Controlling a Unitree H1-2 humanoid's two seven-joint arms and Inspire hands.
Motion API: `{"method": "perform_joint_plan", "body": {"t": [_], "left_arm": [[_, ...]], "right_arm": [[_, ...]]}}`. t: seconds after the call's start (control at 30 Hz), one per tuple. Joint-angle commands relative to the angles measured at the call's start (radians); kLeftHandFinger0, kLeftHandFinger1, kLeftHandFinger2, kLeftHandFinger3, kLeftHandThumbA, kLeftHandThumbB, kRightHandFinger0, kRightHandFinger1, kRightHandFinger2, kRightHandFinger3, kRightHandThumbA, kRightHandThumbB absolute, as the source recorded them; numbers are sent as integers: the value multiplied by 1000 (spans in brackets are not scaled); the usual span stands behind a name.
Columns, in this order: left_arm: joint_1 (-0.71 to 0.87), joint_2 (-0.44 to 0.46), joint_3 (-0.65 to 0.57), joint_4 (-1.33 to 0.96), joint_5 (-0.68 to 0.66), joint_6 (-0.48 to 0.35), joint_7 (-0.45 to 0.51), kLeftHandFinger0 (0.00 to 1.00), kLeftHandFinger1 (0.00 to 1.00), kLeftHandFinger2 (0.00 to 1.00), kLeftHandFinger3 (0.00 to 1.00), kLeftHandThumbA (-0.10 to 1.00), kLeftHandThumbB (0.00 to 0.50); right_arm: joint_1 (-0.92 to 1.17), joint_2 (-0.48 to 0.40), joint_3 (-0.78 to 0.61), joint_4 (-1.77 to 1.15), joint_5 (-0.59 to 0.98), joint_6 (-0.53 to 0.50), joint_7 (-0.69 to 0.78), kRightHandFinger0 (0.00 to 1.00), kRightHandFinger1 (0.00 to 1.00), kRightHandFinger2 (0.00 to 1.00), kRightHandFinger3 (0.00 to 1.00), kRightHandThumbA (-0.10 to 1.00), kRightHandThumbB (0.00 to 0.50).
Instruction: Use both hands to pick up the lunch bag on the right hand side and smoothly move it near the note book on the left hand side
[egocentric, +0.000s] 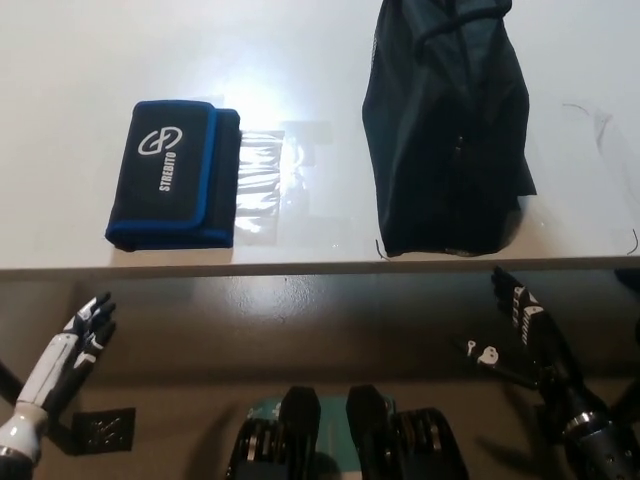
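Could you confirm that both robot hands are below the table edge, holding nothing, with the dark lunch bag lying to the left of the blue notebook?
Not quite: in the head view the lunch bag lies to the right of the notebook, not the left. The rest holds: the left robot hand and right robot hand are below the table edge, holding nothing.

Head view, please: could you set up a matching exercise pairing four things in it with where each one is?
Things:
1. lunch bag
2. notebook
3. left hand
4. right hand

Places:
A. lower left, below the table edge, holding nothing
B. on the table, right of centre, dark, reaching past the top of the picture
C. lower right, below the table edge, holding nothing
D. on the table, left side, black with a blue border and white lettering

Pairs: 1-B, 2-D, 3-A, 4-C
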Motion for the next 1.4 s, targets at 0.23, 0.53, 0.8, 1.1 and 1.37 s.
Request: {"method": "perform_joint_plan", "body": {"t": [0.23, 0.53, 0.8, 1.1, 1.37], "left_arm": [[22, 53, 0, -223, -21, -33, -85, 1000, 1000, 1000, 1000, 1000, 259], [34, 33, 6, -460, -71, 12, -116, 1000, 1000, 1000, 1000, 1000, 296], [-38, 6, -12, -597, -122, 54, -136, 1000, 1000, 1000, 1000, 1000, 299], [-225, -43, -44, -550, -61, 103, -134, 1000, 1000, 1000, 1000, 1000, 272], [-372, -122, -71, -435, 17, 153, -104, 1000, 1000, 1000, 1000, 1000, 301]], "right_arm": [[100, -22, 7, -239, 58, -35, 75, 1000, 1000, 1000, 1000, 1000, 224], [112, -8, -51, -391, 66, -77, 25, 1000, 1000, 1000, 1000, 1000, 221], [87, 3, -135, -502, 99, -24, -20, 1000, 1000, 1000, 1000, 1000, 206], [15, -11, -206, -511, 82, -47, -52, 1000, 1000, 1000, 1000, 1000, 176], [-77, 7, -258, -449, 166, -22, -75, 1000, 1000, 1000, 1000, 953, 165]]}}
